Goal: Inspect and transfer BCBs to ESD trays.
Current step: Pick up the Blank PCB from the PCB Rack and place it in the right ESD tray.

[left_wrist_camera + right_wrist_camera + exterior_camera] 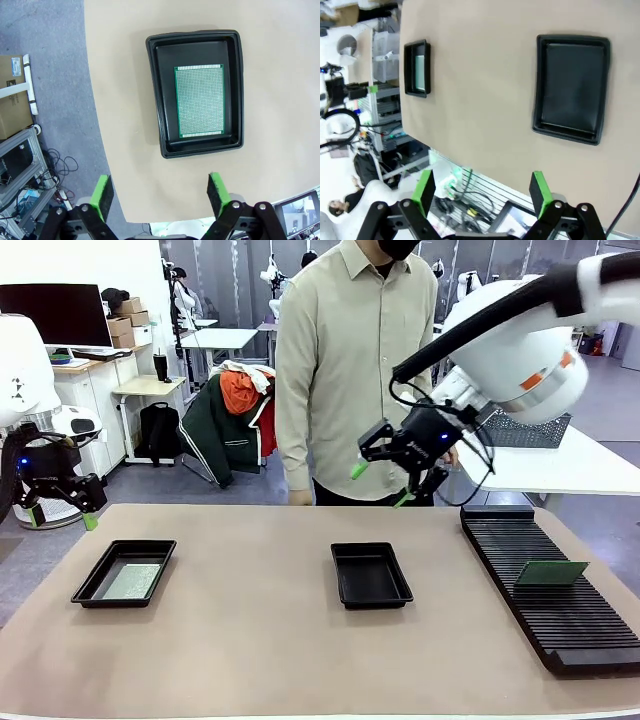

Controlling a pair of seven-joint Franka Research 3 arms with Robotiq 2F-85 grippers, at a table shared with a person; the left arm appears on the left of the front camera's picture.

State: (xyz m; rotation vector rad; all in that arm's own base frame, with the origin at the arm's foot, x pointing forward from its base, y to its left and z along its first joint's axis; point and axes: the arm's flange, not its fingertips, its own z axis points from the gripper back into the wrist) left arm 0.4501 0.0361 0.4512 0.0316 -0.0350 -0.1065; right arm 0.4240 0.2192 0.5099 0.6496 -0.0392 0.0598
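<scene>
Both are hanging wide open, holding nothing: left gripper [64,518] at 9 o'clock, right gripper [381,485] around 1. BCB [133,581] is lying in the 9 o'clock ESD tray [88,585], second BCB [551,573] is sitting on the rack [570,625] at 3, second tray [371,575] is sitting dead centre.

Item 1, left ESD tray [92,586]: shallow black plastic, raised sloped rim, rounded corners, sitting flat near the table's [260,650] left edge. It holds one BCB [200,101], a green rectangular board with a fine pale dotted grid. The board lies flat on the tray floor, square to the walls and closer to one long wall, with bare floor along the opposite side.

Item 2, centre ESD tray [340,580]: same pattern, flat, well apart from item 1, glossy black floor exposed.

Item 3, second BCB [551,573]: green, standing on a long edge and tilted, seated in the black slotted rack [575,635] at the table's right.
</scene>
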